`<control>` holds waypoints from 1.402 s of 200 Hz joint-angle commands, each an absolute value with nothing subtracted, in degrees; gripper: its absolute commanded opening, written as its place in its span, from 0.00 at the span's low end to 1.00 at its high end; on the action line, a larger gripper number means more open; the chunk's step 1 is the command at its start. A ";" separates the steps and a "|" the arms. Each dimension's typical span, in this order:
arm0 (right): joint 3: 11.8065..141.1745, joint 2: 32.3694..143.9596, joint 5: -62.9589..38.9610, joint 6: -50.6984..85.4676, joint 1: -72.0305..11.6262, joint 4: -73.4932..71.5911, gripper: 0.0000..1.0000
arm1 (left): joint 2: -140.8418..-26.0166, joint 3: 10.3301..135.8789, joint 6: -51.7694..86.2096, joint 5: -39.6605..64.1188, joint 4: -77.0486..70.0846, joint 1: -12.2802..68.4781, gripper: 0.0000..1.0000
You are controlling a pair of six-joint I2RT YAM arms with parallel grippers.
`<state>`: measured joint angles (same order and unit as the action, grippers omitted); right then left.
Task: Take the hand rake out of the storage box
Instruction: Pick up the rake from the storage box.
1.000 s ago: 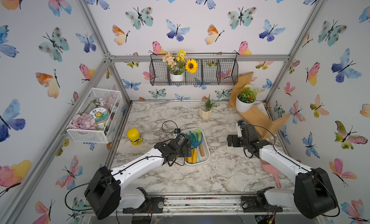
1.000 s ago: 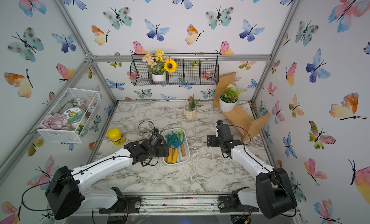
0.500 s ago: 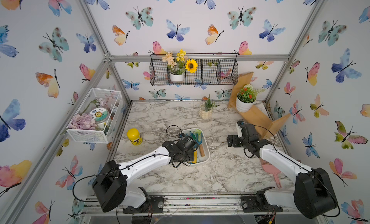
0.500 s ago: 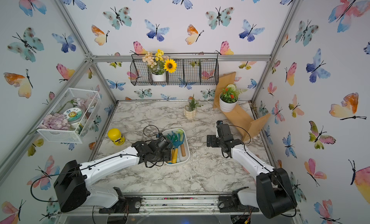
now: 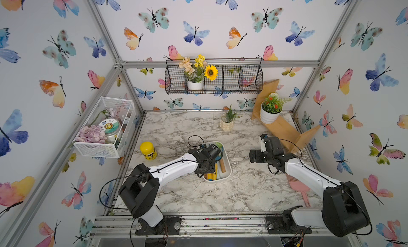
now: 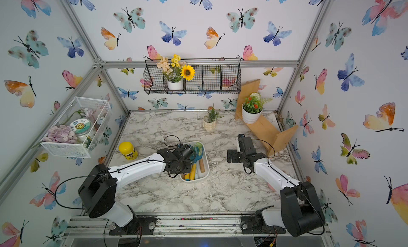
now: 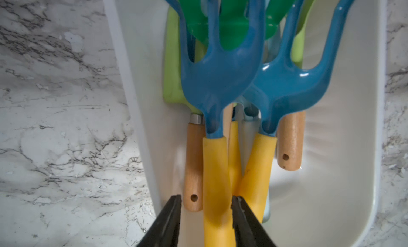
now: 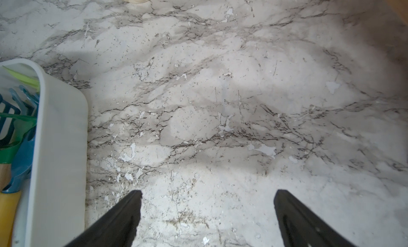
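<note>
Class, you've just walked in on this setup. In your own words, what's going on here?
The left pincer is down in the white storage box, jaws on either side of the yellow handle of a blue-pronged tool, apparently the hand rake. A gap shows on one side, so it is not clamped yet, and the rake lies in the box among other tools. The right pincer hangs open over the marble table beside the box, holding nothing.
</note>
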<state>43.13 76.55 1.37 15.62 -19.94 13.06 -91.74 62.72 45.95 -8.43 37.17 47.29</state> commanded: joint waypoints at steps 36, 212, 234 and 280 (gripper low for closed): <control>43.15 77.83 -0.68 16.26 -20.21 12.04 0.99 | -96.05 65.14 42.54 -4.94 35.39 46.26 0.38; 42.26 77.08 -1.66 16.77 -20.21 12.90 0.99 | -95.04 71.81 39.86 -6.74 39.30 44.57 0.20; 42.53 77.08 -2.11 16.79 -20.21 12.99 0.99 | -94.34 73.23 39.34 -9.22 41.29 44.56 0.20; 42.80 76.60 -2.26 16.53 -20.21 13.82 0.98 | -90.98 74.28 36.16 -10.51 43.81 41.54 0.18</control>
